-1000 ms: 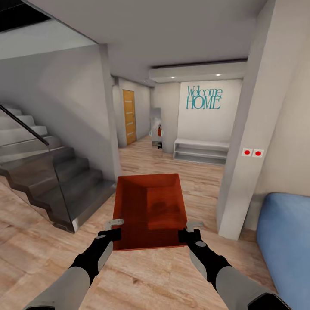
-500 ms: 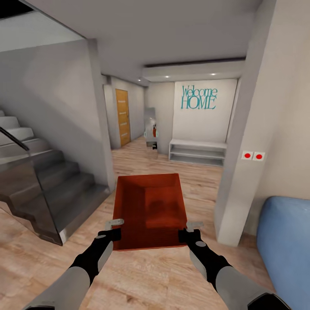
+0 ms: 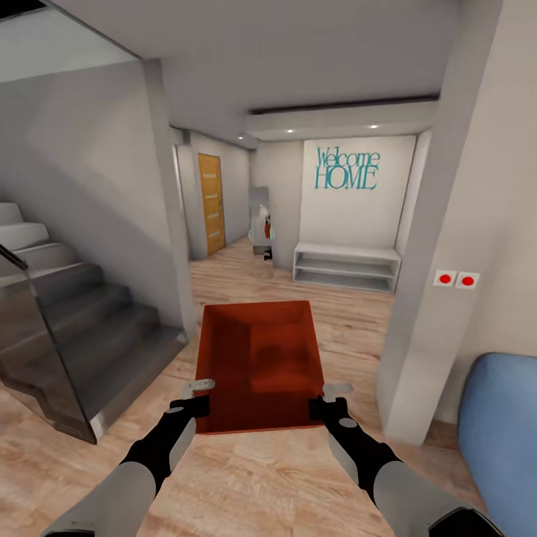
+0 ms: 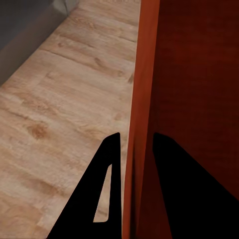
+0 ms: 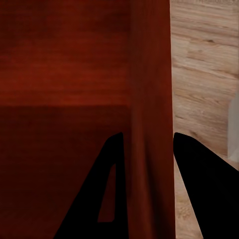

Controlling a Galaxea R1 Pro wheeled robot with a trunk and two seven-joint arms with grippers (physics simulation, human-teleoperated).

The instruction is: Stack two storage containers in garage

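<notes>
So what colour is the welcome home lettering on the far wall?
Teal, on a white wall: the Welcome HOME lettering shows best in the head view.

Even, soft, bright light; 2 recessed ceiling spots (image 3: 332, 129) glow in the hallway. Under the staircase (image 3: 67, 313) lies dim shadow. Wide-angle stretch bends edges. Wrist views are slightly soft, the fingers (image 4: 169, 194) pure black silhouettes.

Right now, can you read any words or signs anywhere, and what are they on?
"Welcome HOME" in teal letters, on the white wall above the white shelf bench.
The two red dots on the white plates on the pillar carry no text.
The orange-red storage container held by both grippers shows no label.
</notes>
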